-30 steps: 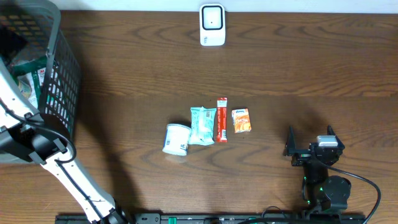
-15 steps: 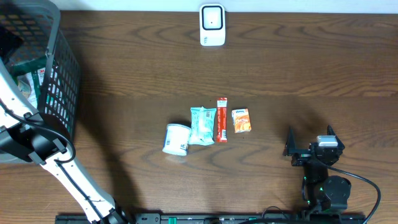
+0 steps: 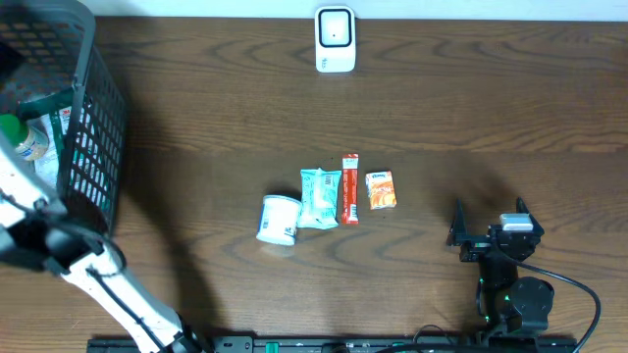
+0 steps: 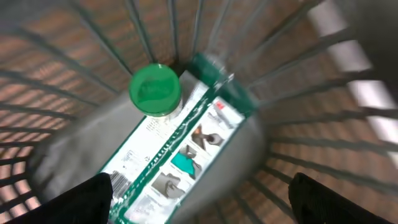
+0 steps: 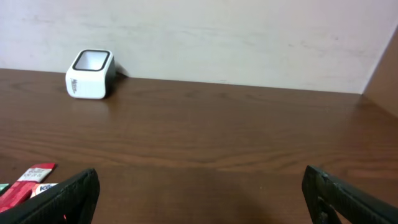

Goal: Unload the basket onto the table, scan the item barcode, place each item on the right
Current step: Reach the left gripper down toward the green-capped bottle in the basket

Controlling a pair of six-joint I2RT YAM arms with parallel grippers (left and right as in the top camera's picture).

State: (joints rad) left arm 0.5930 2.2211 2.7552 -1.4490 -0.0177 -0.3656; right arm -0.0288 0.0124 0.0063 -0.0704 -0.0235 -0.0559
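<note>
Wires of the basket stand all round my left fingers, which are spread wide and hold nothing. Below them sit a green-capped bottle and a green box, side by side. I think I should go down slowly, miss the wires, and pinch just one. My right fingers are spread wide too, well apart from the scanner.

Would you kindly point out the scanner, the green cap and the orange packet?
scanner [image 3: 335, 39]: overhead, middle of its body.
green cap [image 4: 155, 91]: left wrist, centre of its top.
orange packet [image 3: 380, 189]: overhead, middle of its face.
</note>
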